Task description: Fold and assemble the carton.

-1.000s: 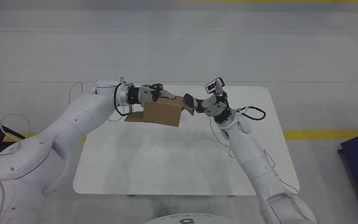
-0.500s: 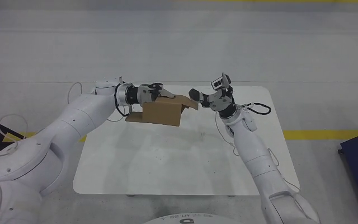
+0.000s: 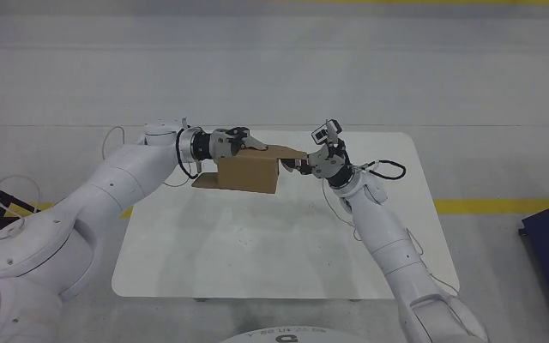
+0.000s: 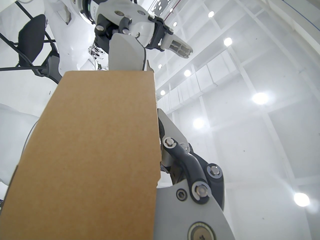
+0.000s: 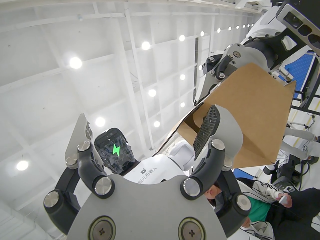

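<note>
Cardboard carton [image 3: 247,173] hangs over the table [image 3: 257,257], its long axis running arm to arm: left gripper [image 3: 244,147] clamps one end's top edge, right gripper [image 3: 300,164], spread wide, touches the opposite end

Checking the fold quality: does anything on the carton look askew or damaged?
No damage shows. The carton is unfinished: a flap juts out low at the end held by the left gripper, and the end by the right gripper, jaws open, gapes unclosed.
</note>
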{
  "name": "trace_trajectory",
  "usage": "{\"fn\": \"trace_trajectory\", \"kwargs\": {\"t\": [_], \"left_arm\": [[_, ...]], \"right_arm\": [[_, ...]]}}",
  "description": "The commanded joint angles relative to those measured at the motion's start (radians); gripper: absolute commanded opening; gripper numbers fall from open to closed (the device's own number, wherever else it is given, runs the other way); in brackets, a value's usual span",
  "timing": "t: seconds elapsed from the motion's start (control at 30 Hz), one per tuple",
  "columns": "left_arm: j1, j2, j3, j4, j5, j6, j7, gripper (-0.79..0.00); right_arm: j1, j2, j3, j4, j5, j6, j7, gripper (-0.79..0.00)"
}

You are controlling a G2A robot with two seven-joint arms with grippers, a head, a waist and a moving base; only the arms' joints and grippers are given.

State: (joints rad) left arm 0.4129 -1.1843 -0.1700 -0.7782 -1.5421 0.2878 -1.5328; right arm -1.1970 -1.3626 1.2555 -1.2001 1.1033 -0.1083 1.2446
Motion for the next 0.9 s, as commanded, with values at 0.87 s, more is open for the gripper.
{"fn": "trace_trajectory", "kwargs": {"t": [0.87], "left_arm": [[0.002, -0.003, 0.0, 0.017, -0.014, 0.002, 0.002, -0.785]], "right_arm": [[-0.023, 0.017, 0.093, 0.005, 0.052, 0.032, 0.04, 0.0]]}}
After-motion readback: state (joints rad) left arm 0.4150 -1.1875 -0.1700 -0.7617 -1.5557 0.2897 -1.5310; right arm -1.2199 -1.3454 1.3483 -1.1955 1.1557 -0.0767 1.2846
